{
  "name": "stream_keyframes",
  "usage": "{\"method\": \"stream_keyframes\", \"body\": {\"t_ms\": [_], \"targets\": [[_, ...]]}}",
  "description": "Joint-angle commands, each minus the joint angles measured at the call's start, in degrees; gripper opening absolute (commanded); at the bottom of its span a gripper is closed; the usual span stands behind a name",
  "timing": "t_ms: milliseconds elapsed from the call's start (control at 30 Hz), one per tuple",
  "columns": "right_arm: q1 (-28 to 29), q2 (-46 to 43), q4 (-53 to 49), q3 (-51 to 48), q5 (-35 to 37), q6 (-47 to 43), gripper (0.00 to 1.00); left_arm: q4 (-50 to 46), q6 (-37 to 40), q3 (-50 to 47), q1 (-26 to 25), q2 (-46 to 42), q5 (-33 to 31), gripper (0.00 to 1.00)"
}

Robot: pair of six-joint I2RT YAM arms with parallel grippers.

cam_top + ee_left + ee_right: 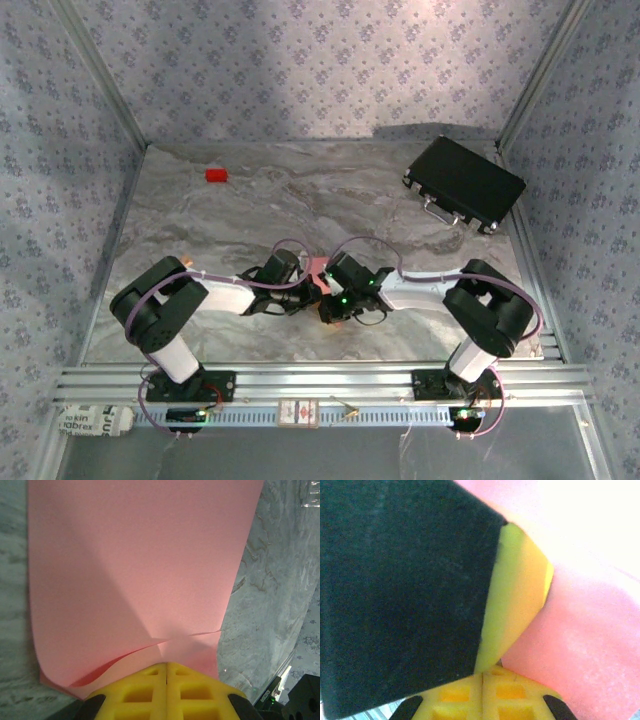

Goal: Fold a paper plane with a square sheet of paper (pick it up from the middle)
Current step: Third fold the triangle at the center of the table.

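The square sheet of paper (140,570) is salmon pink and creased, with one flap curling over another near my left gripper (166,665), whose yellow jaws are shut on its edge. From above, both grippers meet at the table's middle: left gripper (308,284), right gripper (328,290), with a bit of the paper (318,267) showing just behind them. My right gripper (483,675) is shut too, and the paper (590,630) runs off to the right from its tips. The left gripper's yellow finger (517,590) and black body press close against it.
A small red block (216,175) lies at the back left of the marble table (250,220). A black case (464,184) sits at the back right. Patterned walls close in three sides, and an aluminium rail (320,380) runs along the front.
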Motion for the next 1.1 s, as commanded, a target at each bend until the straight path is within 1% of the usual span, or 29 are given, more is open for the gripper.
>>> {"method": "stream_keyframes", "body": {"t_ms": [0, 633, 800, 1067], "targets": [[-0.3, -0.8, 1.2, -2.4, -1.2, 2.6, 0.04, -2.8, 1.4, -0.2, -0.4, 1.6, -1.8, 0.0], [-2.9, -4.6, 9.2, -10.6, -6.1, 6.8, 0.07, -4.4, 1.2, -0.5, -0.3, 2.9, -2.5, 0.0], [-3.0, -6.0, 10.9, -13.1, -6.0, 8.3, 0.08, -3.8, 0.8, -0.5, -0.3, 3.9, -2.3, 0.0], [-3.3, -8.8, 10.6, -16.1, -6.1, 8.6, 0.09, -4.1, 0.7, -0.5, -0.2, 4.0, -2.5, 0.0]]}}
